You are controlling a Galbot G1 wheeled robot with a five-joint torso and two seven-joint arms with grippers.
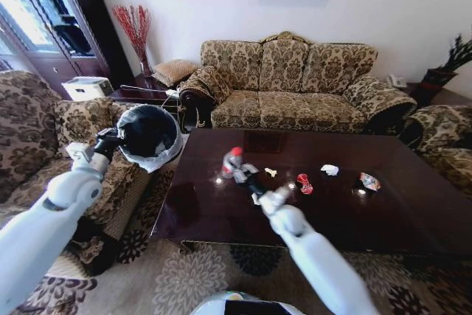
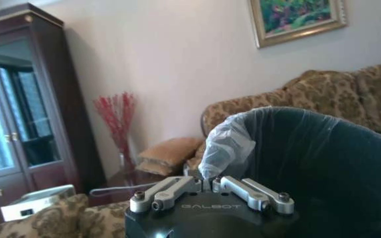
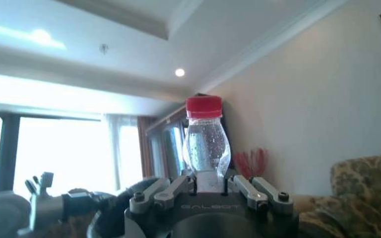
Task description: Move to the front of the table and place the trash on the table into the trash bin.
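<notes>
— Sofas ring the dark tabletop (image 1: 221, 212); where's the bottle (image 1: 231, 161)?

— Upright, cap up, pinched around its middle by the right gripper (image 1: 242, 174), fingers closed on it, above the tabletop's left part.

— And the trash bin (image 1: 150, 134)?

— Off to the bottle's left, tilted, rim clamped by the left gripper (image 1: 110, 140). Other litter lies rightward.

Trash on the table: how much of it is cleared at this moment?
Mid-job. The left gripper holds the trash bin up beside the table. The right gripper grips the bottle. A yellowish scrap, red wrapper, paper wad and multicoloured wrapper remain.
</notes>
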